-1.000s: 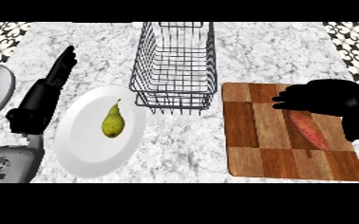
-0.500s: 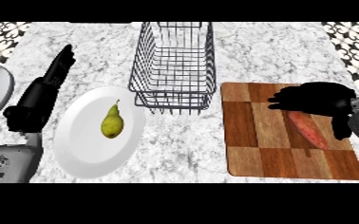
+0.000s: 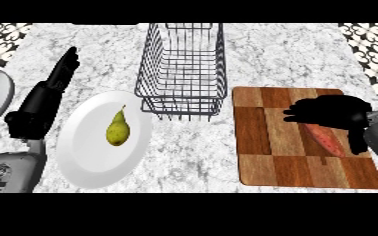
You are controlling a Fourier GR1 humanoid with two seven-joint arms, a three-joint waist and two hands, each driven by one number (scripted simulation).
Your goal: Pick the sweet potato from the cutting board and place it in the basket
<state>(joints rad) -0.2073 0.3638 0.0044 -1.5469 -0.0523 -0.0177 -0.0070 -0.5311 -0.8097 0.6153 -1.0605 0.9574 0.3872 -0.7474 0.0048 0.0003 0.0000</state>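
At the left of the frame, the left hand (image 3: 60,72) is seen resting with its fingers straight and pointing toward the upper edge, nothing being held by it. Just right of it, in the lower left, a white plate (image 3: 88,155) is set on the marbled desk (image 3: 288,55), and a green pear (image 3: 117,129) is laid upright on it. In the upper middle of the frame a wire basket (image 3: 182,70) is placed, its near corner just beside the plate's upper edge. At the right a wooden cutting board (image 3: 273,155) is laid on the desk, just beside the basket. The right hand (image 3: 328,111) is held over the board's upper right part, its fingers curved downward and pointing toward the left. The sweet potato (image 3: 326,141) is seen lying on the board at a slant, its upper end hidden under the hand; whether the fingers are closed on it cannot be told.
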